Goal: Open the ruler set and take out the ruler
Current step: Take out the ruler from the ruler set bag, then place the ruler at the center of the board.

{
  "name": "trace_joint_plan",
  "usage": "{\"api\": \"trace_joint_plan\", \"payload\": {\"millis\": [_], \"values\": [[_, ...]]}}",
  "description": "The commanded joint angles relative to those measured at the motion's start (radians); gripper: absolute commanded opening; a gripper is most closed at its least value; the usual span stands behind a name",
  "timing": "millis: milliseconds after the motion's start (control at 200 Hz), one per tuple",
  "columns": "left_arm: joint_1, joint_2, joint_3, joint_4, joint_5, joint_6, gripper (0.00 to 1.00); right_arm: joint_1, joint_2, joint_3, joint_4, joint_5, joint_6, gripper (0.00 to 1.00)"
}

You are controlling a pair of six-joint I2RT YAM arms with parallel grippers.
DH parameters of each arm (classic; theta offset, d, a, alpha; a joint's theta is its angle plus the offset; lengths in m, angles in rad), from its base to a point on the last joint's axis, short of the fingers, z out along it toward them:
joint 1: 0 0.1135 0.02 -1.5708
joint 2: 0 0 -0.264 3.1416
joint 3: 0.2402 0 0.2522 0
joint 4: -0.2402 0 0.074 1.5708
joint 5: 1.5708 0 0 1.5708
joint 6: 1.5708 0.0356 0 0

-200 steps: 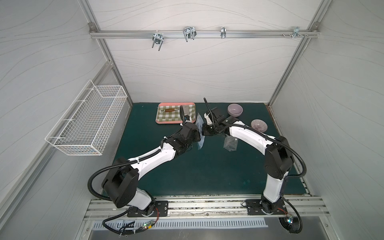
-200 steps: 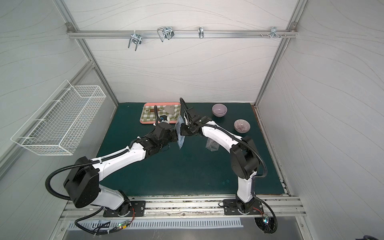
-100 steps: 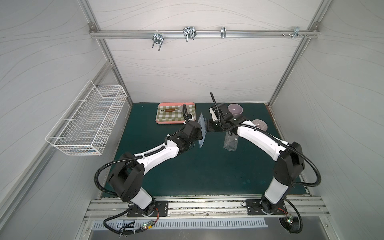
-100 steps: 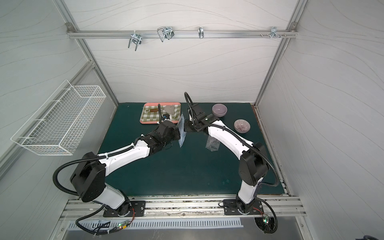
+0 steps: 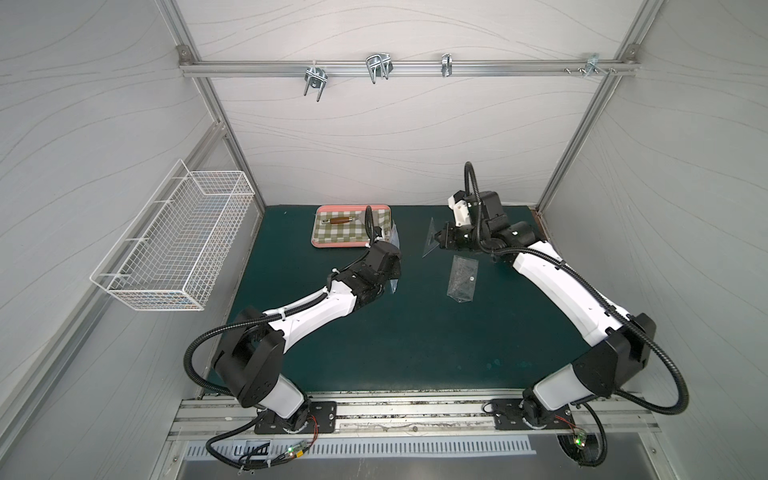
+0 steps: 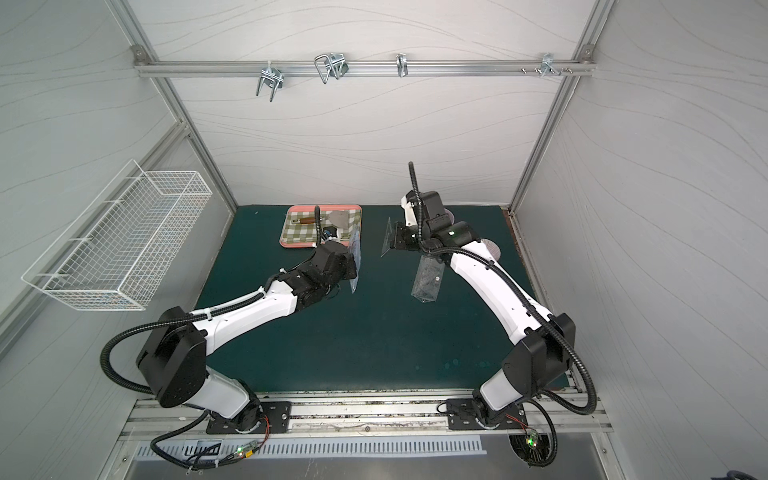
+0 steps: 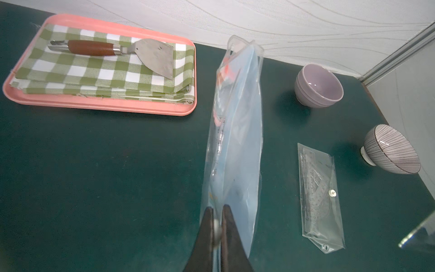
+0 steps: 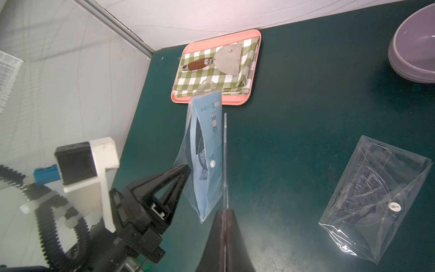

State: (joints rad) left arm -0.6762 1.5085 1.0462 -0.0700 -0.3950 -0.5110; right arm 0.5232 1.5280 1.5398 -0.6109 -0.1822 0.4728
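A: What changed just now?
B: Your hands pulled apart. Your left hand [image 7: 217,226] stays clamped on the ruler set [image 7: 235,141], your right hand [image 8: 224,216] on the clear ruler [image 5: 432,243], now out, above the counter [image 5: 415,332]. Extraction looks done.

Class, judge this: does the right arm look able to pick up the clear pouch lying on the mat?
Probably not yet. The clear pouch lies near the right gripper, nothing between, but its jaws are shut on the transparent ruler, which must go down first.
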Motion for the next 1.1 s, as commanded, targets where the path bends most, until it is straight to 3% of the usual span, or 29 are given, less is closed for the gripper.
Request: {"api": "trace_joint_plan", "payload": {"millis": [0, 225, 690, 1095], "values": [[0.010, -0.097, 0.002, -0.003, -0.087, 0.057, 0.00, -0.059, -0.001, -0.037, -0.025, -0.202, -0.044, 0.03], [0.024, -0.203, -0.006, -0.069, -0.118, 0.130, 0.00, -0.114, 0.068, -0.106, 0.042, -0.394, -0.102, 0.03], [0.033, -0.286, -0.035, -0.111, -0.109, 0.157, 0.00, -0.113, 0.266, -0.238, 0.274, -0.469, -0.060, 0.00], [0.043, -0.279, -0.039, -0.119, -0.096, 0.159, 0.00, -0.125, 0.446, -0.233, 0.359, -0.561, -0.056, 0.00]]}}
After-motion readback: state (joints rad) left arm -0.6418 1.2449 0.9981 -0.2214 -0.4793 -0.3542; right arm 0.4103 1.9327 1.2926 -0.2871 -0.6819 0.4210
